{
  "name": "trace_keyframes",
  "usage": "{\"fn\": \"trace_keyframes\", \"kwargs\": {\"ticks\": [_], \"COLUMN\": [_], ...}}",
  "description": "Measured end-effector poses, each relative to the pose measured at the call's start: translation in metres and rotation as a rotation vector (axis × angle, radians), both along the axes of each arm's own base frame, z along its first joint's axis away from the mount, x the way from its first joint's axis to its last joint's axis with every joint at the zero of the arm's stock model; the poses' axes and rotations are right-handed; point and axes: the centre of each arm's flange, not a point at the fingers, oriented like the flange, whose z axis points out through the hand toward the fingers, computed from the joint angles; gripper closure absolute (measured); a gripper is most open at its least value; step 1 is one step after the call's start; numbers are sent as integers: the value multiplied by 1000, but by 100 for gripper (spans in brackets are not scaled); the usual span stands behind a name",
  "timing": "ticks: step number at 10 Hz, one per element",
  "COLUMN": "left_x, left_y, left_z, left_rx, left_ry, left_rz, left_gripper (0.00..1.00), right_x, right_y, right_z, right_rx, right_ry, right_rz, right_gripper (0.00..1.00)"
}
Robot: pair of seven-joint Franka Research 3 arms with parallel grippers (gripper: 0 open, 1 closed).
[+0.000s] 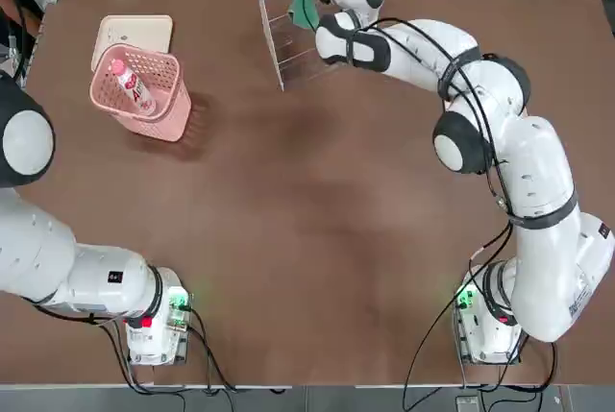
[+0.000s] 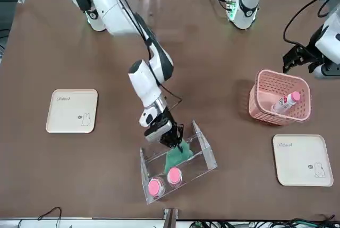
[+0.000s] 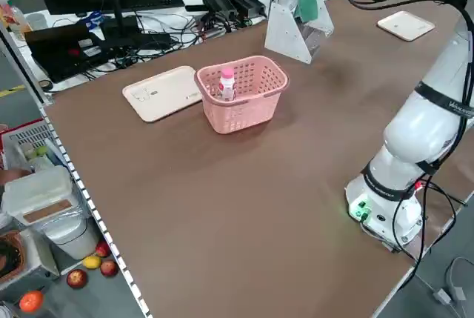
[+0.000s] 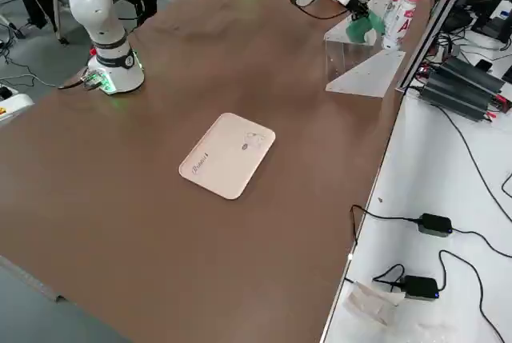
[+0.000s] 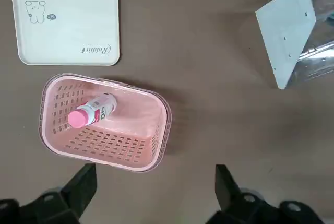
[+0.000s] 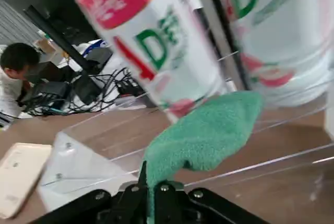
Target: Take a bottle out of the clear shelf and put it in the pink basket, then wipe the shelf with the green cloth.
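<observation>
Your right hand (image 6: 151,195) is at the clear shelf (image 2: 208,156), and its fingers are closed on the green cloth (image 6: 206,135); the cloth stands out past the fingertips, over the tiers. It is soft and limp, so I think it will fold under push and slide easily on smooth acrylic. The middle of the cloth is the good place to hold, with enough loose fabric below for wiping. The shelf looks light and rather stiff; please press gently, or it may shift. Two bottles (image 2: 174,176) stand on it, and a bump could tip them. One bottle (image 5: 94,110) lies tilted inside the pink basket (image 5: 107,122); its plastic is probably slippery, best gripped around the body. Your left hand (image 5: 156,192) waits open near the basket, holding nothing.
</observation>
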Motion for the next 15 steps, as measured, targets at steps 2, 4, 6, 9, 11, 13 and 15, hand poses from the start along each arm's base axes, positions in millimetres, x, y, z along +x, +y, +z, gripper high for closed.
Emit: {"fn": "trace_keyframes", "kwargs": {"ticks": [2, 4, 6, 9, 11, 13, 15], "left_x": [0, 0, 0, 0, 0, 0, 0], "left_y": [0, -1, 0, 0, 0, 0, 0], "left_z": [0, 0, 0, 0, 0, 0, 0], "left_rx": [0, 0, 0, 0, 0, 0, 0], "left_ry": [0, 0, 0, 0, 0, 0, 0], "left_rz": [-1, -1, -1, -1, -1, -1, 0], "left_gripper": [0, 0, 0, 0, 0, 0, 0], "right_x": [16, 23, 26, 31, 32, 18, -2], "right_y": [-25, -40, -48, -62, -67, -47, -18], "right_z": [-3, -11, -14, -22, -26, -29, -32], "right_rx": [-80, -149, -189, -250, -266, -231, -164], "right_ry": [-46, -73, -90, -105, -101, -73, -34], "right_rz": [24, 56, 76, 100, 107, 111, 109], "right_gripper": [96, 96, 96, 96, 96, 96, 96]}}
